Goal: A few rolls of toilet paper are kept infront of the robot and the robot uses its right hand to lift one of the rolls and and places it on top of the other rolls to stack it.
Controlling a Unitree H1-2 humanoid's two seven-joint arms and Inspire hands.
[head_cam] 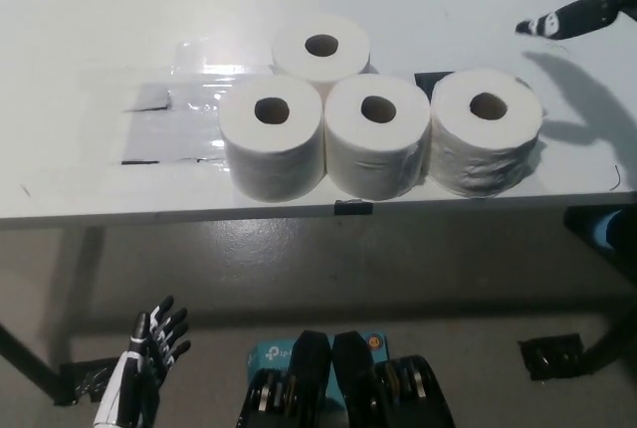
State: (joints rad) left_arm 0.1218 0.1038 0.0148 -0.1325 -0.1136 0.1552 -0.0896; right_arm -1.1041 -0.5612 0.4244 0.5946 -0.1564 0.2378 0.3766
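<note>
Several white toilet paper rolls stand upright on the white table [90,10]. Three form a front row: a left roll [271,147], a middle roll [377,147] and a right roll [487,143]. One more roll [320,47] stands behind, between the left and middle ones. My black right hand [587,5] enters at the top right corner, above the table and up and right of the right roll, touching nothing; only part of it shows. My white left hand [144,368] hangs below the table edge at the lower left, fingers spread, holding nothing.
Clear tape or plastic film [164,119] lies flat on the table left of the rolls. The table's front edge [299,214] runs across the picture's middle, with floor below. A dark object [552,356] sits on the floor at the lower right.
</note>
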